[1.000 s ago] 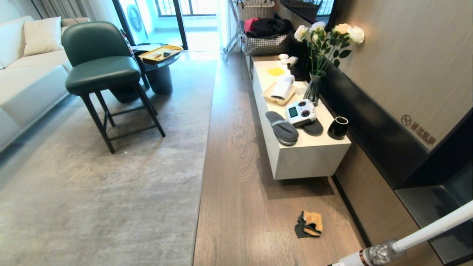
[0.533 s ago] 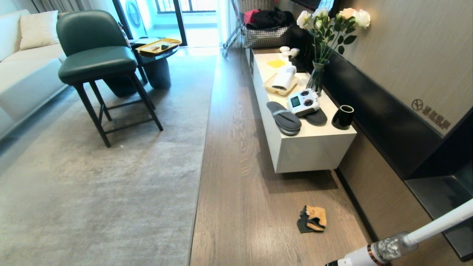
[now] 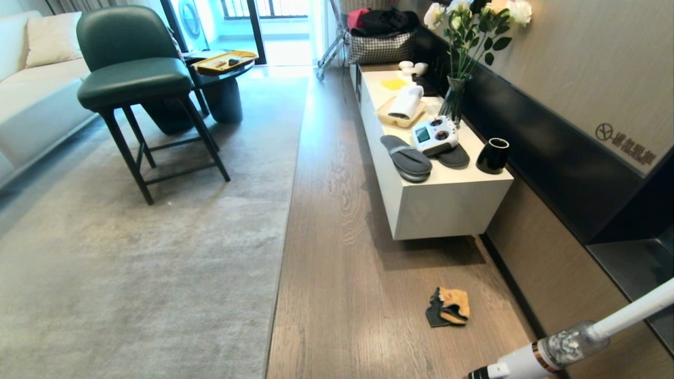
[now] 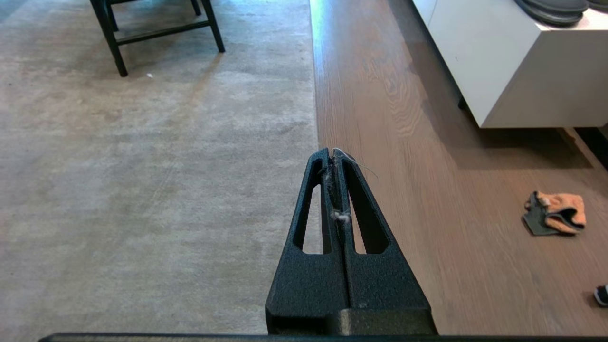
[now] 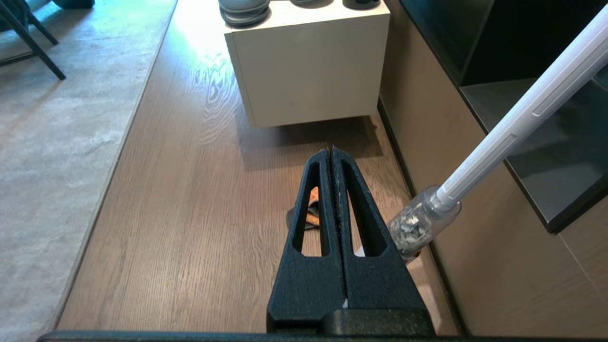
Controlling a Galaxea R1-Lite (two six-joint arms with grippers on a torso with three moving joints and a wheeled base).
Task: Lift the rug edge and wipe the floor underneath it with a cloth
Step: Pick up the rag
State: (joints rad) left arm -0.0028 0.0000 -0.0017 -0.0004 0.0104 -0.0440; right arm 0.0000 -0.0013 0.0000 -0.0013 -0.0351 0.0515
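Head view shows a long room with no arm in sight. The rug (image 3: 131, 263) lies flat on the left, and its edge (image 3: 284, 226) runs straight down the middle of the room, touching the floor (image 3: 342, 295) all the way. The cloth (image 3: 447, 306) sits crumpled on the bare wood, well apart from the rug and near the front of a white cabinet (image 3: 442, 210). Two slippers (image 3: 408, 158), a remote (image 3: 434, 136) and a black cup (image 3: 492, 155) rest on the cabinet. A white vacuum (image 3: 568, 342) leans in at the right corner. The left gripper (image 4: 335, 159) hangs over the rug edge with its fingers pressed together, holding nothing but a bit of fluff. The right gripper (image 5: 330, 149) hangs over the wood, fingers pressed together too, with the cloth (image 5: 312, 209) peeking out behind it.
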